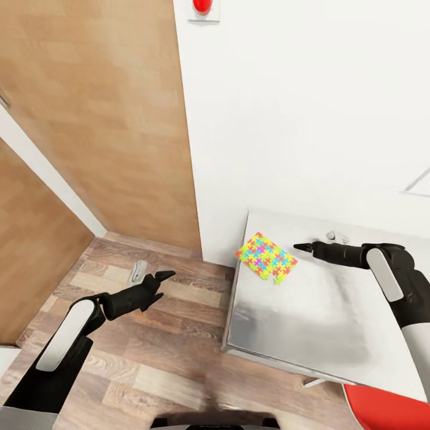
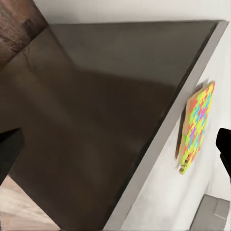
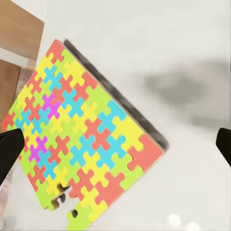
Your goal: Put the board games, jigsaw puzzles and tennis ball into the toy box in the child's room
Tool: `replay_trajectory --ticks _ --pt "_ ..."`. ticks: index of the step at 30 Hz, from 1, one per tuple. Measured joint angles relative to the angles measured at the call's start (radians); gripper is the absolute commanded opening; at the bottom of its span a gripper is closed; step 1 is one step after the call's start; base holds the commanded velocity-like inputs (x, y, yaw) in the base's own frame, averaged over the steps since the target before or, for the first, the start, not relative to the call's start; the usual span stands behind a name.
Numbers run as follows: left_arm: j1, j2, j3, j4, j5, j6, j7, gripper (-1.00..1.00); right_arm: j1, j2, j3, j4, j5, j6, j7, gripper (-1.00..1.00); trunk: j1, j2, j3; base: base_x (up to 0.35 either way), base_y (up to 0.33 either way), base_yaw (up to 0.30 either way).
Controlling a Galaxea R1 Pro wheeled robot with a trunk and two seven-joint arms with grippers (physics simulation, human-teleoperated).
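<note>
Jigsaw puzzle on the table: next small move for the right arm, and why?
Probably ease the right pincer forward and down toward the jigsaw puzzle. The puzzle lies flat near the table corner, just ahead of the fingertips with a gap between. In the right wrist view the fingers sit spread at either edge with the puzzle between them.

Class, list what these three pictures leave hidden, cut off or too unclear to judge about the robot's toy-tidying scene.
- Table: head view, its right end is cut off by the picture edge.
- Jigsaw puzzle: right wrist view, one corner is cut off at the edge; pieces look missing at another.
- Small grey thing on the floor: head view, too small to identify.
- Red object on the wall: cut off at the top edge.
</note>
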Motion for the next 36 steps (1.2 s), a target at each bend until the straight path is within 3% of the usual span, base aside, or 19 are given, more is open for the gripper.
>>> replay_trajectory --ticks 5,13,25,36 --pt "0.000 0.001 -0.001 0.024 -0.029 0.000 -0.029 1.00 0.015 -0.004 0.000 -0.005 -0.001 0.007 0.079 1.00 0.000 0.000 0.000 0.291 0.067 0.000" --pt "-0.001 0.000 -0.002 0.056 -0.046 -0.001 -0.045 1.00 0.028 -0.004 0.001 -0.006 -0.003 0.026 0.125 1.00 0.000 0.000 0.000 0.293 0.055 0.000" --pt "-0.008 0.000 -0.004 0.125 -0.056 -0.002 -0.052 1.00 0.036 -0.005 0.000 0.001 -0.005 0.037 0.143 1.00 0.000 0.000 0.000 0.098 0.014 0.000" --pt "-0.012 -0.007 -0.005 0.150 -0.092 -0.002 -0.054 1.00 0.045 -0.007 -0.006 0.003 -0.006 0.052 0.145 1.00 0.000 0.000 0.000 0.016 0.002 0.000"
